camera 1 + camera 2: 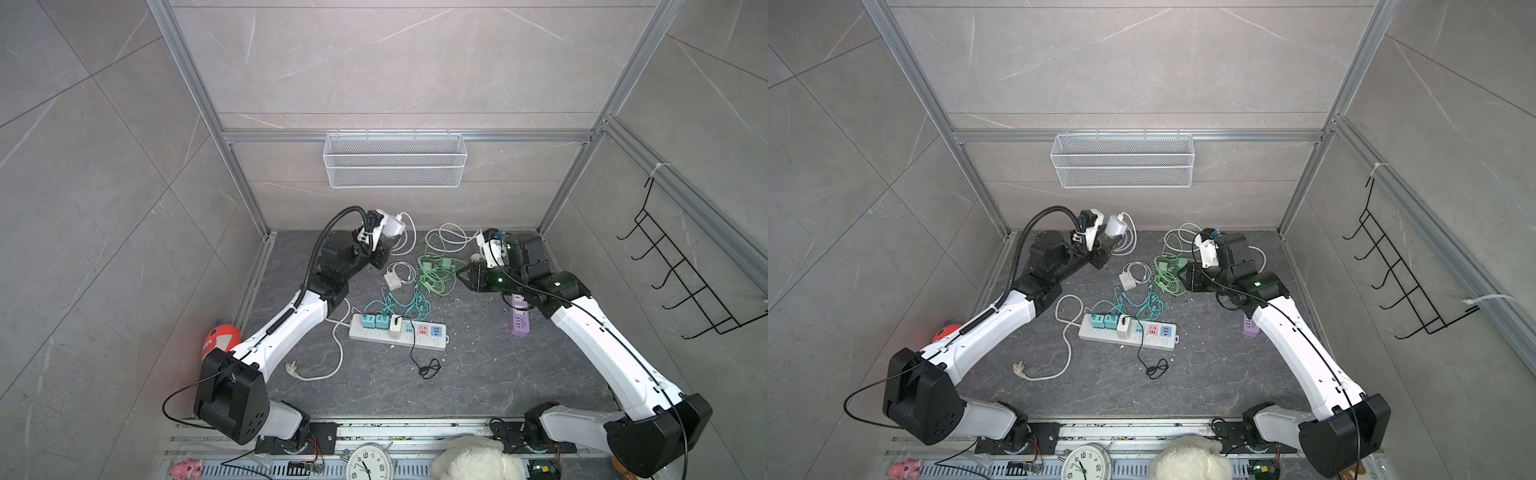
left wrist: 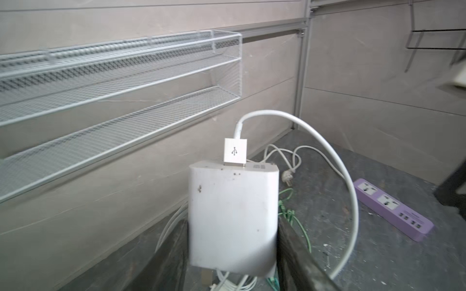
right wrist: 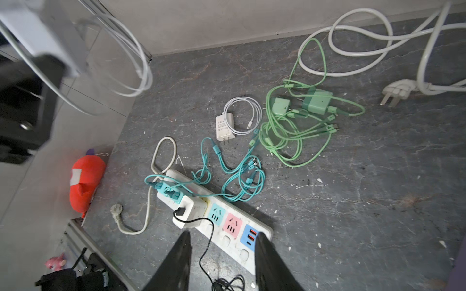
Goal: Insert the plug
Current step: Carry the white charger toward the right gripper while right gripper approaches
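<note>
L gripper [image 2: 233, 220] pinching white USB charger [image 2: 232, 201], cable attached, raised off tabletop [image 1: 478, 365]; R gripper [image 3: 224, 233] jaws apart, empty, near green chargers [image 3: 316, 102].

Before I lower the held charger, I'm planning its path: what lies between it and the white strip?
A small charger with coiled cable, then teal cables, lie between held charger and strip, seen in both top views.

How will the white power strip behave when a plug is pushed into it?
Probably rigid and stable under a straight-down push: the white power strip lies flat on the table. Likely slides under sideways force: nothing pins it. Its slack white cord would hardly restrain it.
</note>
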`<state>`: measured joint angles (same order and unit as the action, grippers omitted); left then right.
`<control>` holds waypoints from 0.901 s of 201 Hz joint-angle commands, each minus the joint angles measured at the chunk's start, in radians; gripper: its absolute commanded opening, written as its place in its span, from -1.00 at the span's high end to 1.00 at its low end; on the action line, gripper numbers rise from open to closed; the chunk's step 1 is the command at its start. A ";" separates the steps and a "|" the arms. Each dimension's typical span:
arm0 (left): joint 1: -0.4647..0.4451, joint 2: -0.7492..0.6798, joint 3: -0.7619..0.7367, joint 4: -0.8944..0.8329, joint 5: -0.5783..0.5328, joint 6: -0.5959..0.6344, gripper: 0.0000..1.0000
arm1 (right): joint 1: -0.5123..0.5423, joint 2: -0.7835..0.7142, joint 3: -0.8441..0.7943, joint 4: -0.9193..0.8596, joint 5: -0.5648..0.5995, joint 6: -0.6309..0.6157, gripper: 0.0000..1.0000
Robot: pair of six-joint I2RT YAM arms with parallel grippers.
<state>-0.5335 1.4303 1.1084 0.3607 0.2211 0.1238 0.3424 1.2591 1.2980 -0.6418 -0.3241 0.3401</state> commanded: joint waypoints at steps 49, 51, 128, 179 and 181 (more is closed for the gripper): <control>-0.165 0.162 -0.053 0.479 0.121 -0.048 0.67 | -0.135 -0.022 0.069 0.052 -0.338 0.151 0.12; -0.168 0.167 -0.053 0.483 0.124 -0.053 0.66 | -0.136 -0.023 0.071 0.051 -0.338 0.152 0.12; -0.232 0.220 -0.041 0.507 0.155 -0.054 0.66 | -0.151 0.007 0.106 0.035 -0.352 0.186 0.09; -0.252 0.210 -0.050 0.508 0.165 -0.051 0.67 | -0.152 0.048 0.164 -0.040 -0.324 0.136 0.06; -0.253 0.210 -0.051 0.509 0.164 -0.051 0.66 | -0.152 0.049 0.163 -0.043 -0.322 0.133 0.06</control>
<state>-0.7757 1.6611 1.0298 0.7723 0.3531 0.0780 0.1940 1.3006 1.4258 -0.6373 -0.6582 0.5037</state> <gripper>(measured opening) 0.518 0.470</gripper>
